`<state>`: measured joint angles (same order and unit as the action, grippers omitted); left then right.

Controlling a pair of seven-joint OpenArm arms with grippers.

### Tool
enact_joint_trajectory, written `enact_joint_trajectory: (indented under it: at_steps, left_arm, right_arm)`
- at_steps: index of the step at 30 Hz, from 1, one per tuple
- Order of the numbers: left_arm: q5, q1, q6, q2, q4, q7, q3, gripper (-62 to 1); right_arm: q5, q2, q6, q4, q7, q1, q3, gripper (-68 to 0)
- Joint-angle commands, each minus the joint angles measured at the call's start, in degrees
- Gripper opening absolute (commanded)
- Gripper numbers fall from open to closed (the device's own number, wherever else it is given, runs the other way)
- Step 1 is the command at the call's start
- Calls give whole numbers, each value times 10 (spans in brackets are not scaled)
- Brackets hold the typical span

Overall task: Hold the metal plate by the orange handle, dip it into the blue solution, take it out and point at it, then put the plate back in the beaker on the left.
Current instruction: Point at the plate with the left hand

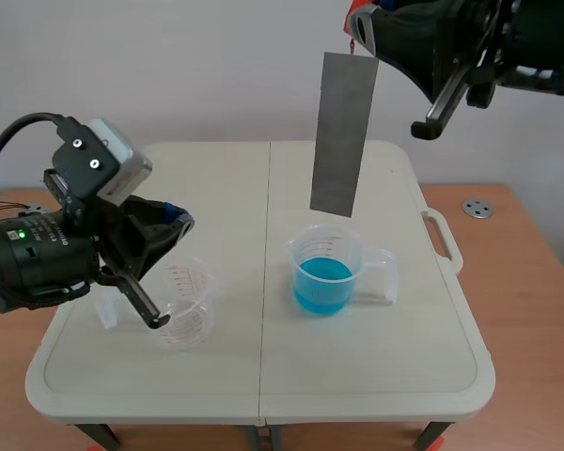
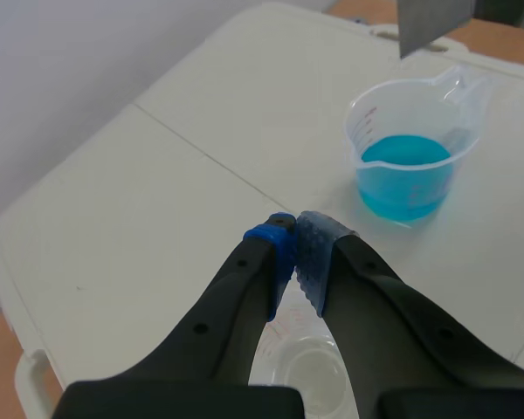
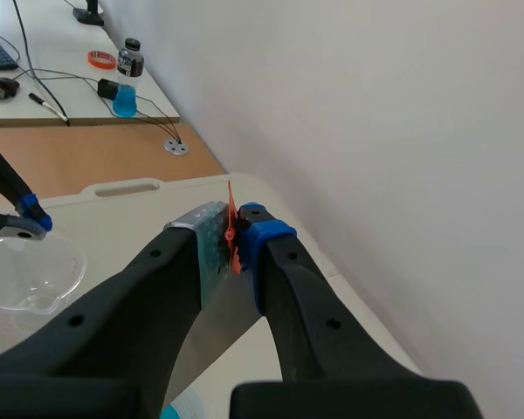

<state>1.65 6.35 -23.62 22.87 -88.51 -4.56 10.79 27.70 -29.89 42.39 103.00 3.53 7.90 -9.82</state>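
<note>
Right hand holds plate above beaker w/ blue soln.

**Plate above the right-hand beaker**

On the table two beakers stand side by side, apart: the empty beaker on the left, the beaker with liquid on the right. The metal plate hangs upright over the latter, not in it, held at its top by the right gripper. The left gripper is over the empty beaker, well above its rim.
</note>
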Motion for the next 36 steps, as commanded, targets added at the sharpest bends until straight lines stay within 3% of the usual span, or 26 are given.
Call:
enact_joint_trajectory:
  at_steps: [1, 13, 36]
  left_arm:
    - [-6, -17, 3, -15, 5, 6, 8, -580]
    - [-71, -100, 1, -80, 96, 9, 73, -580]
    - [-105, -148, 1, -127, 99, 7, 115, -580]
  right_arm:
    - [8, -4, 3, 12, -9, 11, 6, -662]
    - [8, -4, 3, 12, -9, 11, 6, -662]
    - [8, -4, 3, 12, -9, 11, 6, -662]
